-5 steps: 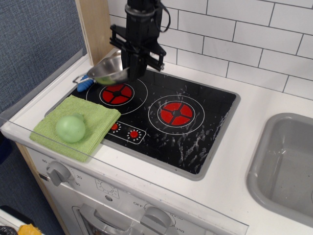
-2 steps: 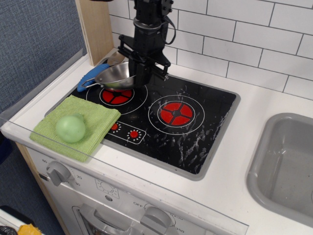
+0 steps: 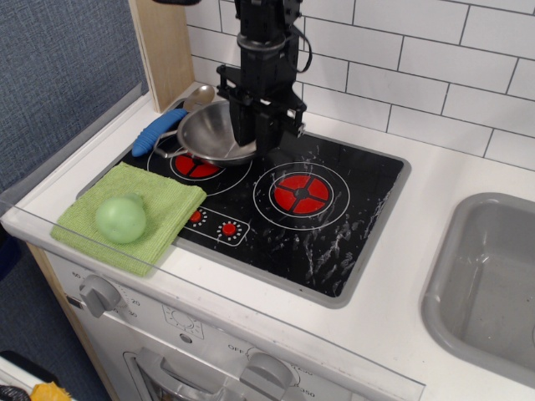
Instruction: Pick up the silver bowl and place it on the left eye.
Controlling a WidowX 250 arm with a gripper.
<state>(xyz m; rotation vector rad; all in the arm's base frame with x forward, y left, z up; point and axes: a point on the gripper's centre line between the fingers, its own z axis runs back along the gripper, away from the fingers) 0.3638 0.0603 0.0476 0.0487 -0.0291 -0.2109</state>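
White tile wall behind a white counter with a black glass stove top (image 3: 334,242) set into it. Far left: a green ball (image 3: 120,219) sits on a green cloth (image 3: 171,203). Behind them the spoon (image 3: 165,125) with the blue handle lies at the stove's back corner. Next, the silver bowl (image 3: 213,134), tilted slightly, rests on the left eye, being let go at its right rim, covering most of the red disc. A second ago it hung further left and higher, off the ring; it has since swung right and come down, so placement looks close. The gripper (image 3: 255,138) is at the rim, fingers opening. Right eye (image 3: 301,192) bare; sink (image 3: 489,284) far right
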